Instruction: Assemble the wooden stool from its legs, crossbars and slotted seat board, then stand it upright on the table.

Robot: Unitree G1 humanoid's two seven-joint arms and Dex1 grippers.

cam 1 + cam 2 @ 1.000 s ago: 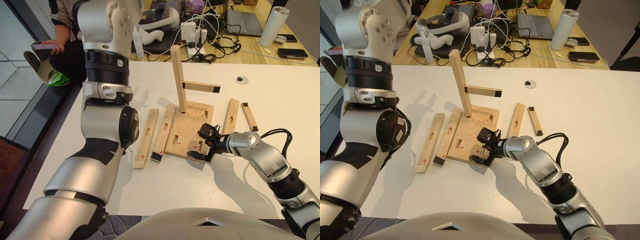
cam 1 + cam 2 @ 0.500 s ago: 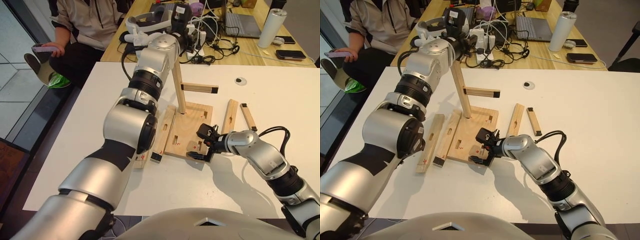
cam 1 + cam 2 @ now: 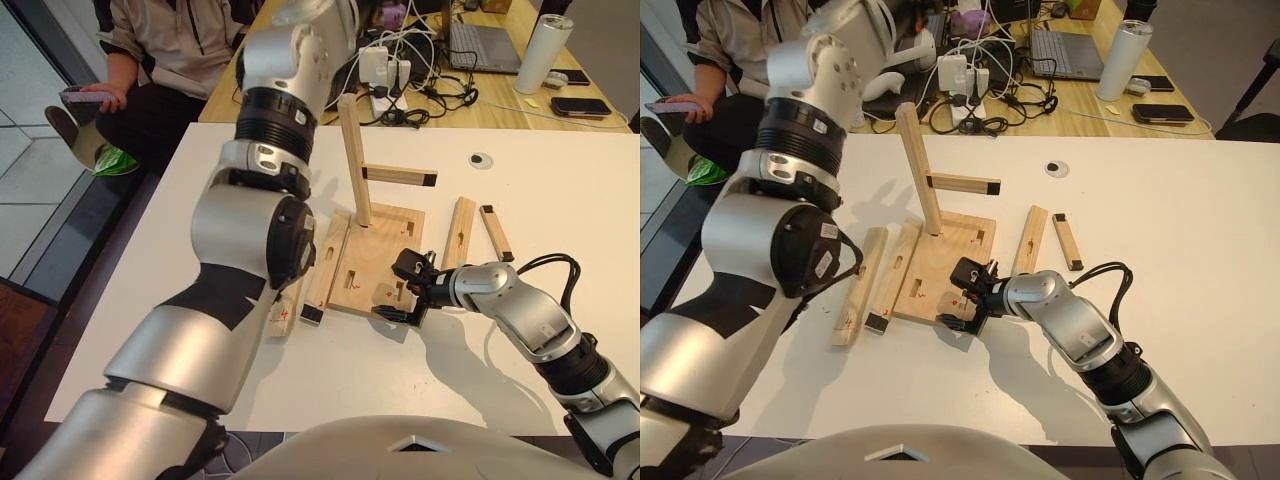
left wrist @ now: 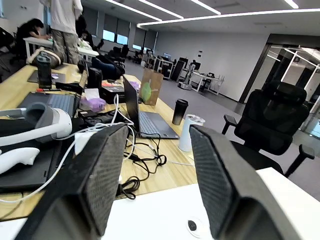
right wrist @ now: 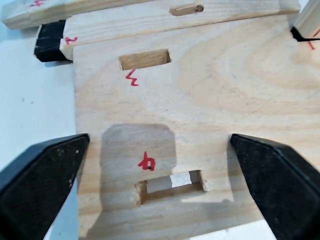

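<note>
Lying flat on the white tabletop (image 3: pixel 560 200) is the seat board (image 3: pixel 375 262). It is a square of pale, smooth wood with small box-shaped slots and red marks beside them. One long wooden leg (image 3: pixel 354 160) stands straight up from the board. A short crossbar (image 3: pixel 400 176) with a black tip sticks out sideways from it.

Two more long flat sticks lie on the left of the board. One (image 3: pixel 328 265) touches the board and has a black end. The other (image 3: pixel 858 310) lies just beside that one. On the right lie a slotted stick (image 3: pixel 460 232) and, near it, a short bar (image 3: pixel 497 233) with a black end.

The right jaws are spread wide at the near right corner of the board. Their black fingers (image 5: pixel 42 170) sit one on each side of a slot with a red mark. The left jaws are up high and spread apart, with nothing between their rough, dotted black pads (image 4: pixel 102 185).

Half a second ago the left arm was stretched out by the top of the standing leg. Now it has moved a little way and slightly down. The right jaws have stayed at the same corner, and the wooden parts have not moved.
</note>
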